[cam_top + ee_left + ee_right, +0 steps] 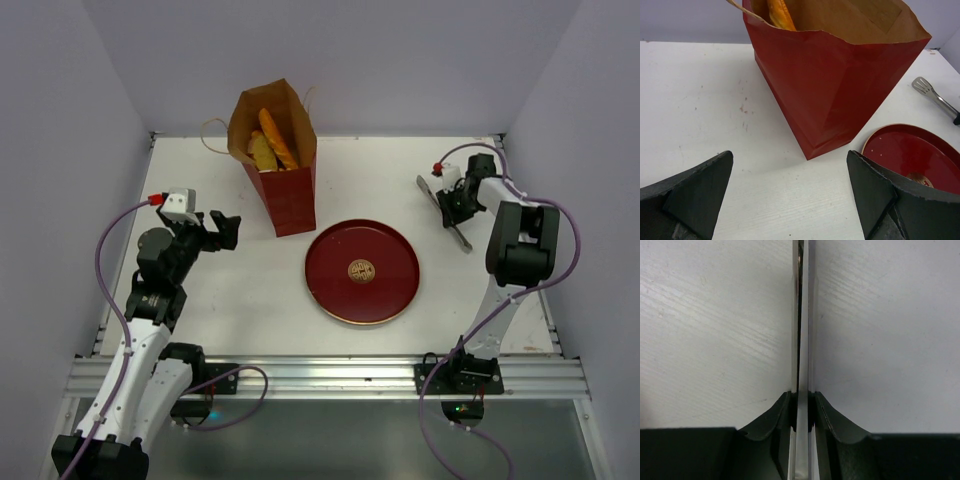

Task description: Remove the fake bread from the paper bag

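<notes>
Left claw agape | right claw clamps tongs | orange loaves in bag

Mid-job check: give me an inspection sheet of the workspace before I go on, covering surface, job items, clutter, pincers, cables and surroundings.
Surface: white table, faint scuff marks.
Job's things: paper bag upright at the back, mouth open; fake bread inside it, loaves reaching the rim; none out yet.
Clutter: round red plate in front of the bag, no bread on it; metal tongs at the right side.
Grippers: left pincer open, empty, facing the bag's red side; right pincer shut on the tongs.
Cables: purple cable along each arm, clear of bag and plate.
Surroundings: pale lilac walls on three sides; metal rail and grey floor along the front edge.
</notes>
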Controlling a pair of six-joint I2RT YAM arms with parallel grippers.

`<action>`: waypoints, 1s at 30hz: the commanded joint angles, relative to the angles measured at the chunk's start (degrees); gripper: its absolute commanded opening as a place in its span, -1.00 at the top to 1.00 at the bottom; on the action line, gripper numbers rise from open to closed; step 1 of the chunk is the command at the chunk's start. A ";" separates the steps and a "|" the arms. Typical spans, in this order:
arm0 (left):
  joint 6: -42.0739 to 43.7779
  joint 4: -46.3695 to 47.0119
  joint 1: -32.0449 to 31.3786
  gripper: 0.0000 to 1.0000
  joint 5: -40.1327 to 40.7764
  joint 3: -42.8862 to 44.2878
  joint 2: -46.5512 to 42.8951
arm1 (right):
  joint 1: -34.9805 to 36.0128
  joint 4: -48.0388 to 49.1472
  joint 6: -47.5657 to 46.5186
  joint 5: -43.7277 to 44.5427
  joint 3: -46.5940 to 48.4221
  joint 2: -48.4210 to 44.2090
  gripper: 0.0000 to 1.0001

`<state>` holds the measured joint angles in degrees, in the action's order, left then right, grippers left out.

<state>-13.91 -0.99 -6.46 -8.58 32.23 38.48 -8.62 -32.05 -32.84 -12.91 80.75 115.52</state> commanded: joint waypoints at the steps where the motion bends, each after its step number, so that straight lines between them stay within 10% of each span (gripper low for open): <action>1: 0.90 1.43 -0.48 -0.99 -0.30 0.47 -0.60 | -0.34 -0.91 2.68 0.52 -1.91 -3.28 0.94; 13: 0.73 1.43 -0.48 -0.99 -0.56 0.47 -0.77 | -1.66 0.68 9.81 -10.29 -8.06 -18.75 0.97; 30: 0.90 1.43 -0.48 -0.99 -1.09 0.38 -0.77 | -1.75 -1.61 14.91 -20.31 -12.90 -35.19 0.16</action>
<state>-13.91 -0.99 -6.52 -8.93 32.23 38.24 -10.20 -33.41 -19.62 -29.69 68.66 83.46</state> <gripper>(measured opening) 0.995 0.416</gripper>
